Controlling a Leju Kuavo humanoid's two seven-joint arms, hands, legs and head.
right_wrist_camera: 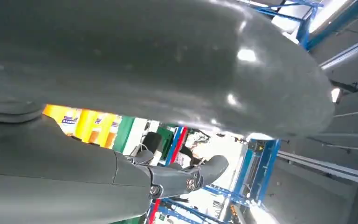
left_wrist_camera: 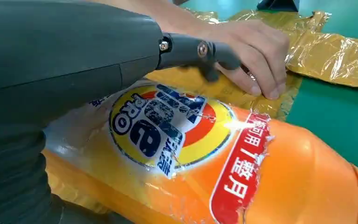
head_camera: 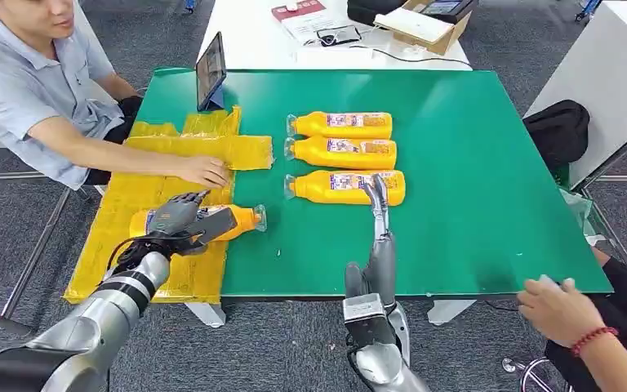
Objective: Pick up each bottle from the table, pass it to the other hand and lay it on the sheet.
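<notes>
My left hand [head_camera: 181,219] grips an orange bottle [head_camera: 241,220] that lies across the near right edge of the yellow sheet [head_camera: 143,196], its cap end over the green table [head_camera: 473,163]. The left wrist view has the bottle's label [left_wrist_camera: 177,140] close under my palm. Three more orange bottles lie in a row on the table: far [head_camera: 341,125], middle [head_camera: 341,152] and near [head_camera: 339,187]. My right hand [head_camera: 380,220] stands with fingers straight and apart, holding nothing, its tips in front of the near bottle. The row of bottles [right_wrist_camera: 74,123] shows past my right hand's fingers [right_wrist_camera: 186,177].
A person sits at the left with a hand [head_camera: 204,171] pressed on the sheet, just beyond my left hand; the same hand [left_wrist_camera: 251,51] appears in the left wrist view. Another person's hand [head_camera: 559,310] is at the table's near right corner. A tablet [head_camera: 211,72] stands at the far left.
</notes>
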